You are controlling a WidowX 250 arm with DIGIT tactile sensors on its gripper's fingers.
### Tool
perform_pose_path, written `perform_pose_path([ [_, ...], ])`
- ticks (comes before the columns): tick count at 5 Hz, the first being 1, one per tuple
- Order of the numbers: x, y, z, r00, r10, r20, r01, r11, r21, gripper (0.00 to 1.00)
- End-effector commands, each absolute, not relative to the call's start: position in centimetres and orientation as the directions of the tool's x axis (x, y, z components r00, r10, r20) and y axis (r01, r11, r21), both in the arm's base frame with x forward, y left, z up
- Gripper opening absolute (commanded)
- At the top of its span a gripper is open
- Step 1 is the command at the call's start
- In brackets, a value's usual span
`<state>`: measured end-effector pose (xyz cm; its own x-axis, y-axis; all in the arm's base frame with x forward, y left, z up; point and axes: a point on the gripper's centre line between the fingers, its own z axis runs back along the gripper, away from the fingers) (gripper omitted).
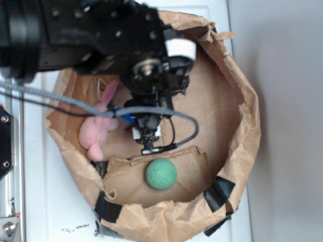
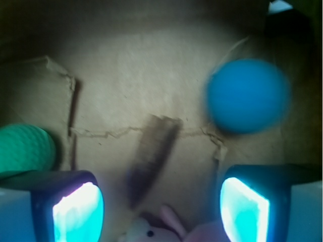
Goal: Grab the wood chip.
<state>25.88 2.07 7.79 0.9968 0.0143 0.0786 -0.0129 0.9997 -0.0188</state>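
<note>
The wood chip (image 2: 151,156) is a flat dark brown strip lying slanted on the brown paper floor, seen in the wrist view between and just ahead of my two fingers. My gripper (image 2: 161,206) is open, its glowing pads (image 2: 78,212) wide apart, nothing between them. In the exterior view my gripper (image 1: 147,135) hangs inside the paper bag (image 1: 242,101); the wood chip is hidden there under the arm.
A green ball (image 1: 161,174) (image 2: 22,148) lies on a torn paper flap. A blue ball (image 2: 247,96) sits to the right of the chip. A pink plush bunny (image 1: 101,128) (image 2: 161,229) lies close by the fingers. The bag's crumpled walls ring everything.
</note>
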Motion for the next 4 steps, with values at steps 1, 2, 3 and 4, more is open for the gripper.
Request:
perform_pose_path([
  [1, 26.6, 1.3, 7.7, 0.993, -0.014, 0.116, 0.011, 1.000, 0.027, 1.00],
  [2, 26.3, 1.4, 6.5, 0.994, -0.004, 0.106, -0.001, 0.999, 0.049, 1.00],
  [3, 27.0, 1.5, 6.6, 0.991, 0.114, 0.068, -0.112, 0.993, -0.022, 1.00],
  [4, 27.7, 1.4, 6.0, 0.966, 0.259, -0.021, -0.259, 0.965, -0.038, 1.00],
])
